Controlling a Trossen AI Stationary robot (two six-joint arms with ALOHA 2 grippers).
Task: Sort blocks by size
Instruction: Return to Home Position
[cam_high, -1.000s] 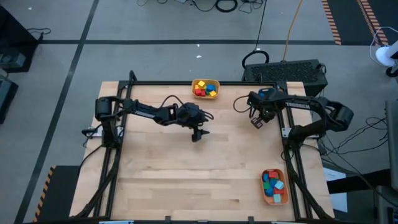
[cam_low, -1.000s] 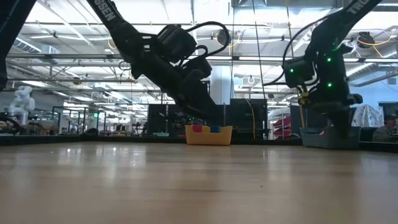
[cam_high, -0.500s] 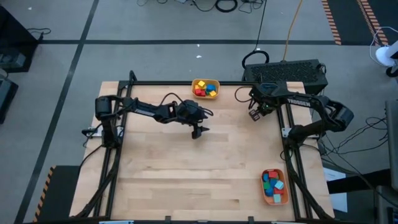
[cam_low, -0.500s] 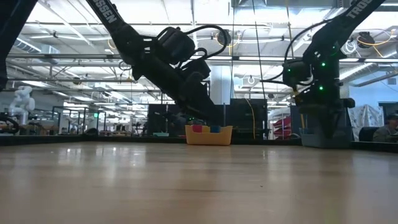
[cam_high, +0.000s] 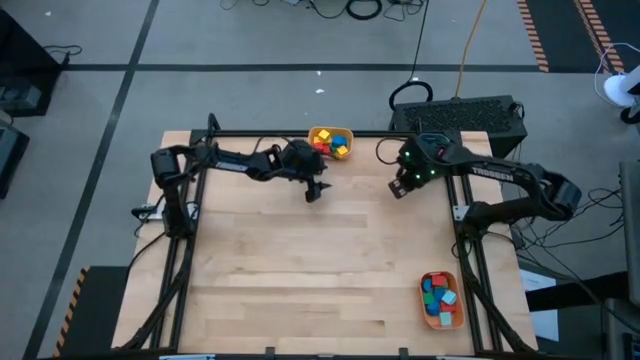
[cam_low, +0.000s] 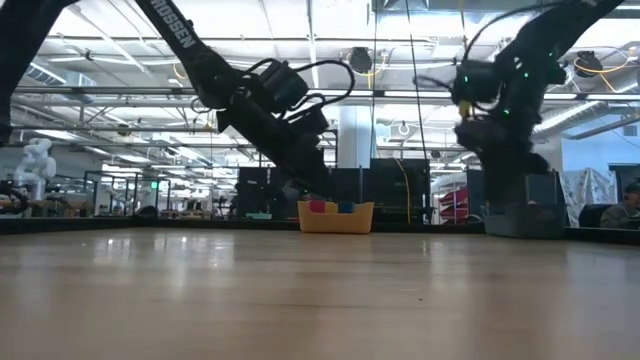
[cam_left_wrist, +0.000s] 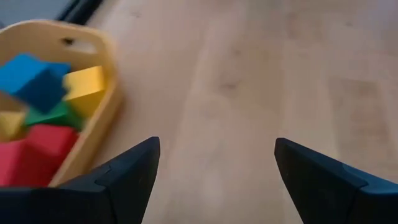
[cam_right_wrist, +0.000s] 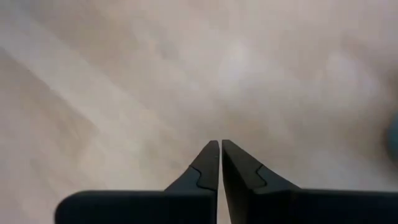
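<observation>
Inside yellow bin (cam_left_wrist: 99, 124), orange bin (cam_high: 422, 300): blocks (cam_left_wrist: 34, 78)

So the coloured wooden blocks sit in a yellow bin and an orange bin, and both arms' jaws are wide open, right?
Not quite: the right wrist view shows the right arm's jaws shut; only the left arm's jaws are open. The coloured wooden blocks do sit in the yellow bin and the orange bin.

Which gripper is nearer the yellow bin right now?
Left. The left gripper hangs just beside the yellow bin; the right gripper is farther off, toward the table's right edge.
</observation>
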